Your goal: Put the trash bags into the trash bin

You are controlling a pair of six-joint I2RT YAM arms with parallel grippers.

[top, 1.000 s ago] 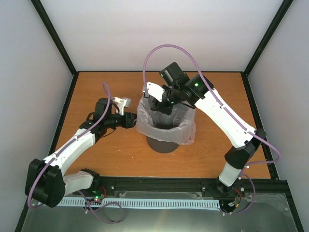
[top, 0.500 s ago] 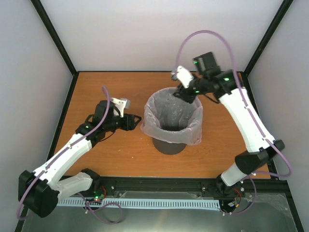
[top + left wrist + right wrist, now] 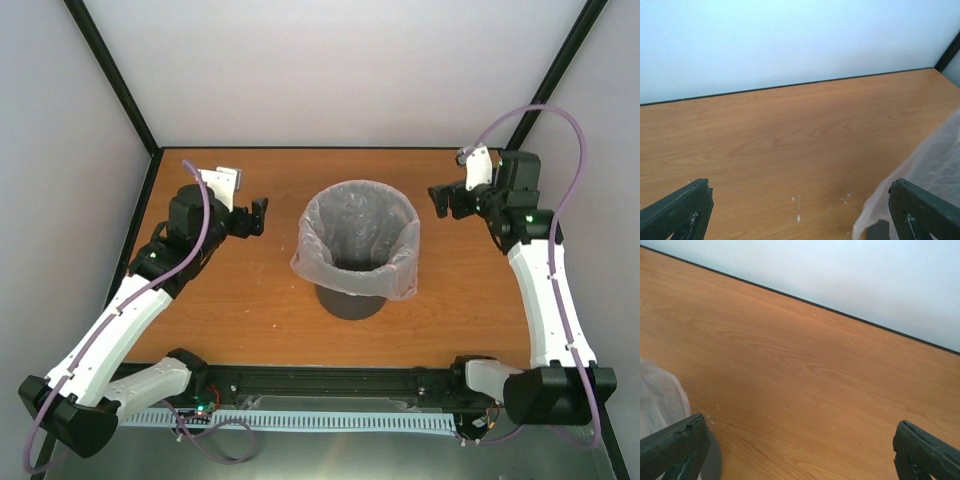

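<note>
Table (image 3: 240, 310): bag (image 3: 345, 272) lining bin (image 3: 350, 303), btwn left gripper (image 3: 257, 216) & right gripper (image 3: 441, 200), both spread wide.

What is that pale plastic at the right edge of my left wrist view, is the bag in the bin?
Observer: The translucent trash bag lines the dark grey trash bin, its top folded over the rim.
Operator: Where is the right gripper?
Observer: The right gripper is open, right of the bin, clear of the bag.
Operator: How close is my left gripper?
Observer: The left gripper is left of the bin, bare table between them.
</note>
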